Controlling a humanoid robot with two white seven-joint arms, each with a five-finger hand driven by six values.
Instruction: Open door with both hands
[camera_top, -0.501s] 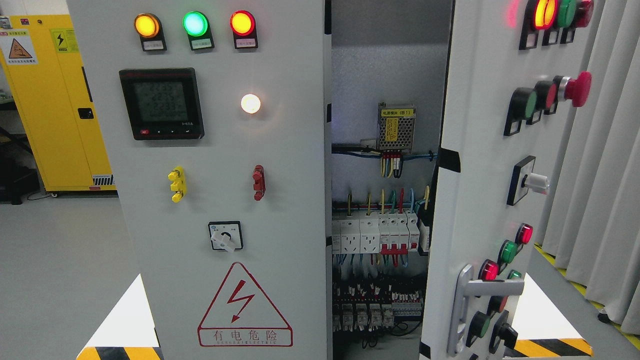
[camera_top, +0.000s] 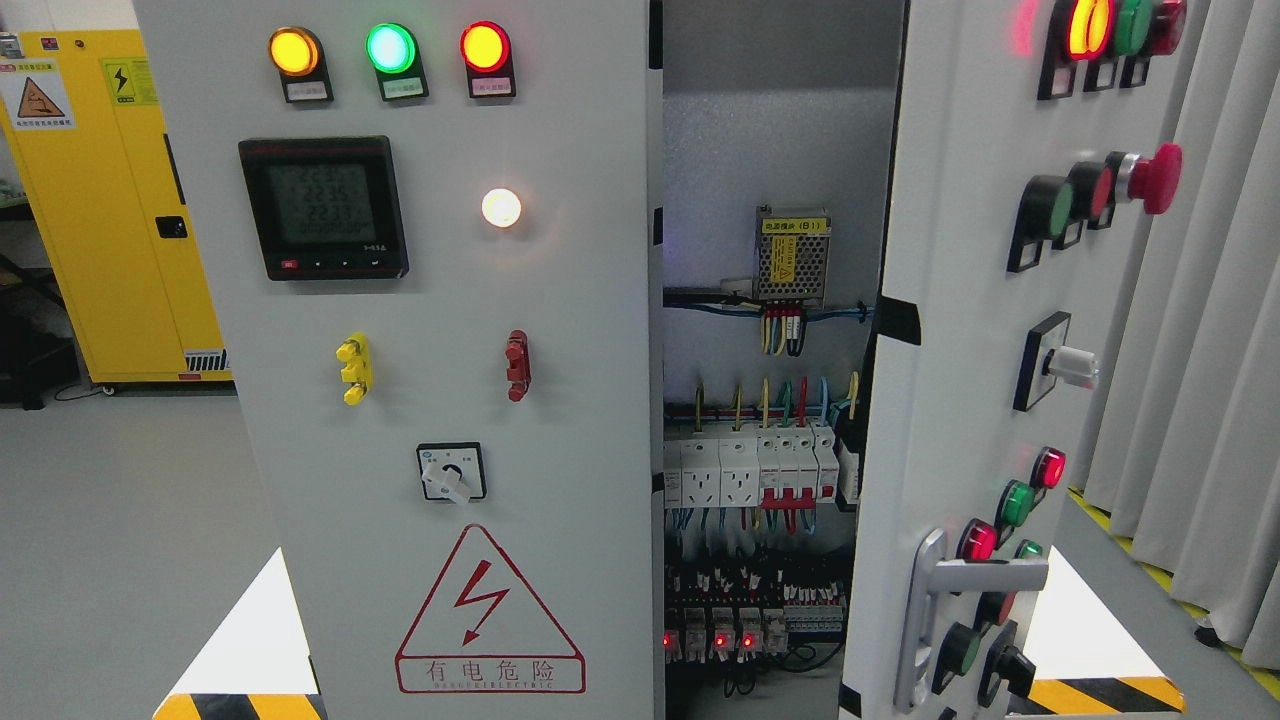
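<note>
Grey curtains (camera_top: 1200, 350) hang at three o'clock; before me the grey cabinet's right-hand metal door (camera_top: 960, 400) stands ajar, its silver handle (camera_top: 935, 600) at five o'clock. Neither hand of mine shows, so I cannot tell their state.

The right door (camera_top: 960, 330) stands ajar, and between its edge and the left door (camera_top: 420, 300) there is an open gap. Inside the gap, at the back, wiring (camera_top: 780, 330) and breakers (camera_top: 760, 470) fill the lower part (the upper part holds a small power-supply box with wires). A handle (camera_top: 935, 600) and buttons (camera_top: 1100, 190) stick out from the right door. Curtains (camera_top: 1200, 400) hang just beside it.
</note>
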